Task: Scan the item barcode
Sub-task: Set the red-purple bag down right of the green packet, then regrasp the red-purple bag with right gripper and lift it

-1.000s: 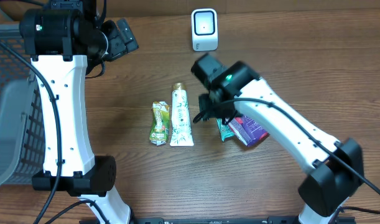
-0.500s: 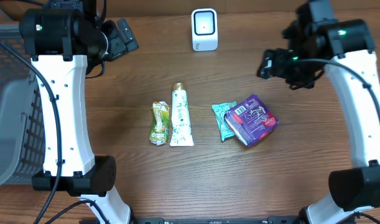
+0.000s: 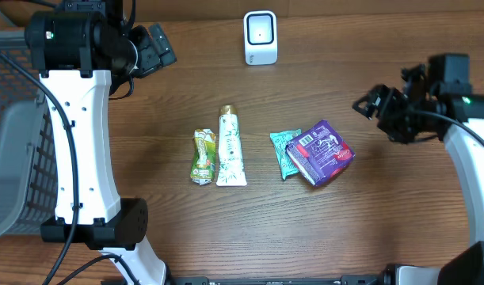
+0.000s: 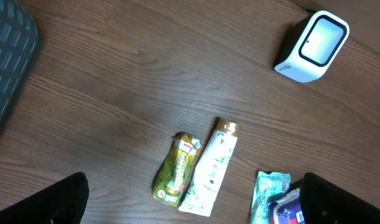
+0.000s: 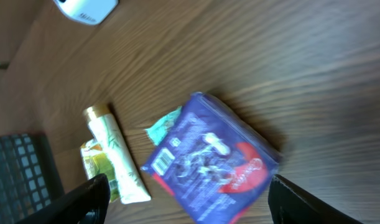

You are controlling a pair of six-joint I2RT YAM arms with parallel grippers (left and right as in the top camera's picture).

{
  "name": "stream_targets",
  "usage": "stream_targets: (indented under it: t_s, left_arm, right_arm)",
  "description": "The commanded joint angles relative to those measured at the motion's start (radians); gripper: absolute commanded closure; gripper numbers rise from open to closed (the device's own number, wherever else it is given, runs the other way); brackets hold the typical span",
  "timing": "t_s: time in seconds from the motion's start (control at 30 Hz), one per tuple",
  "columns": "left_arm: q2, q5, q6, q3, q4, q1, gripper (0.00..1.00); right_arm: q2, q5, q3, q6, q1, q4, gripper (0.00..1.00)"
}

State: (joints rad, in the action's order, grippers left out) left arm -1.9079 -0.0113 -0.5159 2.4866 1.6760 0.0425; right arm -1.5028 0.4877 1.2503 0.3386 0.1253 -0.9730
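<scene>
Right end effector (image 3: 370,106) apart, empty, near purple box (image 3: 326,153), left end effector (image 3: 161,46) apart

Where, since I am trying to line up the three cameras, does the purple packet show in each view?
Overhead: the purple packet lies right of centre.
Left wrist: only a corner of the purple packet shows, at the bottom edge towards the right.
Right wrist: the purple packet fills the middle of the picture.
Shared landmark: the white tube, left of the packet in every view.
</scene>
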Motion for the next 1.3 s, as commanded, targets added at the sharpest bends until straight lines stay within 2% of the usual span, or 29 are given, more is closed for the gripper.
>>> stream_targets:
  t_s: [0.0, 0.23, 0.37, 0.5, 0.73, 0.8, 0.87, 1.0, 1.03, 1.1, 1.17, 1.23, 1.27]
  left_arm:
    - [-0.002, 0.008, 0.011, -0.005, -0.001, 0.003, 0.0]
    - [-0.002, 0.008, 0.011, -0.005, -0.001, 0.003, 0.01]
    - [-0.002, 0.008, 0.011, -0.005, -0.001, 0.003, 0.01]
    - [-0.002, 0.008, 0.011, -0.005, -0.001, 0.005, 0.0]
    - [-0.002, 0.008, 0.011, -0.005, -0.001, -0.003, 0.0]
    - [-0.002, 0.008, 0.011, -0.005, -0.001, -0.003, 0.0]
    - [-0.002, 0.008, 0.011, -0.005, -0.001, -0.003, 0.0]
    - [-0.002, 0.008, 0.012, -0.005, -0.001, -0.003, 0.0]
    - [-0.002, 0.008, 0.011, -0.005, -0.001, -0.002, 0.0]
    - [-0.002, 0.008, 0.011, -0.005, -0.001, -0.003, 0.0]
    - [-0.002, 0.008, 0.011, -0.005, -0.001, -0.003, 0.01]
    - [-0.002, 0.008, 0.011, -0.005, -0.001, -0.003, 0.01]
    - [-0.002, 0.008, 0.011, -0.005, -0.001, -0.003, 0.0]
  right_arm:
    - [-0.021, 0.082, -0.096, -0.145, 0.042, 0.032, 0.18]
    - [-0.166, 0.129, -0.118, -0.378, 0.062, 0.056, 0.14]
    - [-0.282, 0.236, -0.118, -0.498, 0.062, 0.071, 0.13]
    - [-0.375, 0.274, -0.118, -0.591, 0.062, 0.058, 0.09]
    - [-0.491, 0.39, -0.118, -0.723, 0.055, 0.026, 0.1]
    - [-0.517, 0.427, -0.119, -0.733, 0.046, 0.028, 0.16]
    - [-0.541, 0.439, -0.119, -0.732, 0.032, 0.031, 0.29]
    - [-0.568, 0.451, -0.119, -0.728, 0.008, 0.028, 0.69]
    - [-0.568, 0.459, -0.119, -0.729, 0.006, 0.025, 0.73]
    - [-0.568, 0.485, -0.118, -0.728, 0.006, 0.016, 0.76]
    - [-0.565, 0.542, -0.112, -0.729, 0.014, -0.01, 0.83]
    - [-0.554, 0.57, -0.097, -0.729, 0.022, -0.044, 0.96]
    - [-0.542, 0.573, -0.083, -0.729, 0.025, -0.069, 0.96]
